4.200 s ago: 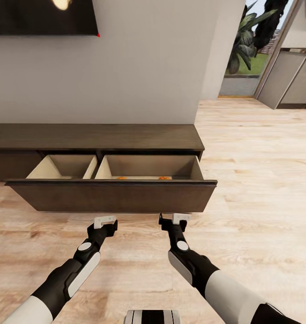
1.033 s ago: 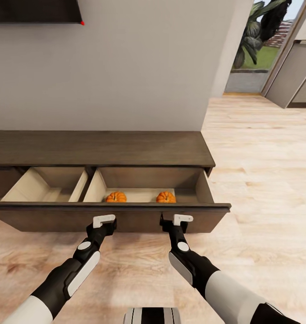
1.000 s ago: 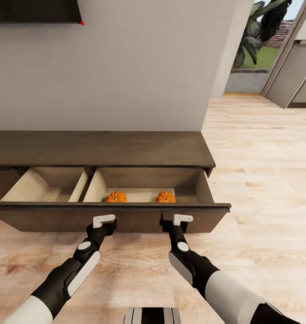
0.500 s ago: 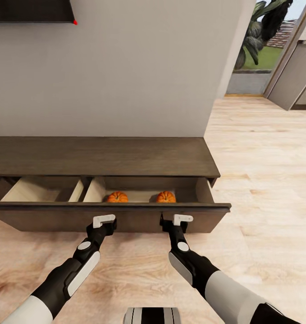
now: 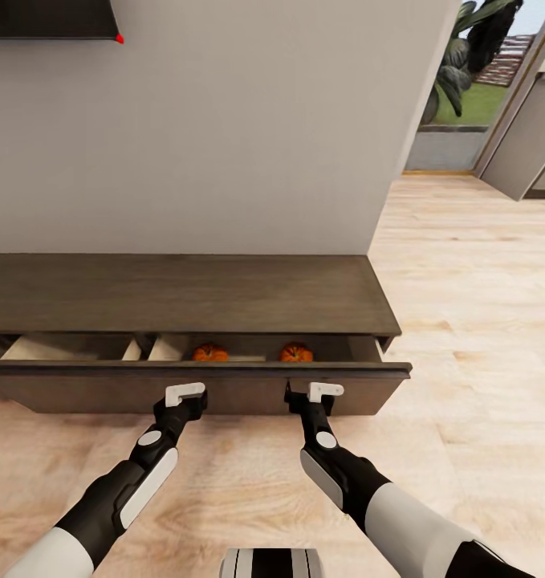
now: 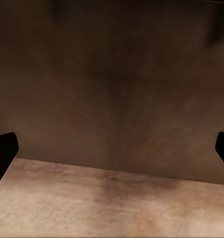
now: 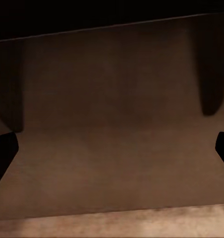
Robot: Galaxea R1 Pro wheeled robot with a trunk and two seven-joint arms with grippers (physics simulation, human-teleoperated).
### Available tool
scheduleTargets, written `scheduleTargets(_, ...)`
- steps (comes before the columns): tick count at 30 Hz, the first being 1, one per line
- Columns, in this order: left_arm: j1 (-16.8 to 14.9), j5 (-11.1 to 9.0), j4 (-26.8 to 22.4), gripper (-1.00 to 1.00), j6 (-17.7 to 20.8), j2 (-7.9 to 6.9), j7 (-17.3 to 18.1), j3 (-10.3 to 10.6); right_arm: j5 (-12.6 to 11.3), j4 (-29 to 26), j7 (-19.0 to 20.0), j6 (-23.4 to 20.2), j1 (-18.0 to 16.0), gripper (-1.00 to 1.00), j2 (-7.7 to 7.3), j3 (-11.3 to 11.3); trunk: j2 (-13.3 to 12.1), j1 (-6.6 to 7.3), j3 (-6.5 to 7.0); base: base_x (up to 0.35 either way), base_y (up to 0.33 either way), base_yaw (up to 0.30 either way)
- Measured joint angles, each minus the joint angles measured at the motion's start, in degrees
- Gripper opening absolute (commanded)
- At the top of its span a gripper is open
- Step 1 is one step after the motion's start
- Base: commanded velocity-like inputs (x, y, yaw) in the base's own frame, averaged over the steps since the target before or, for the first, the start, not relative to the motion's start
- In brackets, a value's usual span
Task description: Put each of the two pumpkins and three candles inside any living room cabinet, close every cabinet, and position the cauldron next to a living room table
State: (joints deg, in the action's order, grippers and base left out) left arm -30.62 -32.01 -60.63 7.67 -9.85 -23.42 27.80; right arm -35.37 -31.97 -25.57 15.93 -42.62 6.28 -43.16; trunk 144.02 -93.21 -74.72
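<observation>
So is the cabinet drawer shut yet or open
Open, partly. The cabinet drawer front stands out from the body, leaving a narrow gap where both pumpkins show.

- The drawer front (image 5: 196,385) stands straight across both grippers' way; the left gripper (image 5: 185,393) and right gripper (image 5: 323,391) are up against it.
- Above the front, a narrow slot is open under the cabinet top (image 5: 184,293); two pumpkins (image 5: 210,353) sit inside it.
- A divider (image 5: 140,348) splits the slot.
- Wall (image 5: 248,136) closes off the space behind the cabinet.
- Bare floor (image 5: 481,321) lies open to the right, past the cabinet's end.
- In both wrist views, the dark front (image 6: 112,84) is close ahead, fingertips (image 6: 3,151) spread wide.
</observation>
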Motion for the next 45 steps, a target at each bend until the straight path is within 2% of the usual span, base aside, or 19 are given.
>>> scheduleTargets(12, 0.0, 0.0, 0.0, 1.0, 0.0, -0.01, 0.0, 0.0, 0.0, 0.0, 0.0, 0.0, 0.0, 1.0, 0.0, 0.0, 0.0, -0.01, 0.0, 0.12, 0.0, 0.0)
scheduleTargets(30, 0.0, 0.0, 0.0, 1.0, 0.0, -0.01, 0.1, 0.0, 0.2, 0.0, 0.0, 0.0, 0.0, 1.0, 0.0, -0.1, 0.0, -0.01, 0.0, 0.013, 0.0, 0.0)
scheduleTargets(45, 0.0, 0.0, 0.0, 1.0, 0.0, 0.0, 0.0, 0.0, 0.1, 0.0, 0.0, 0.0, 0.0, 1.0, 0.0, -0.1, 0.0, 0.0, 0.0, 0.125, 0.0, 0.0)
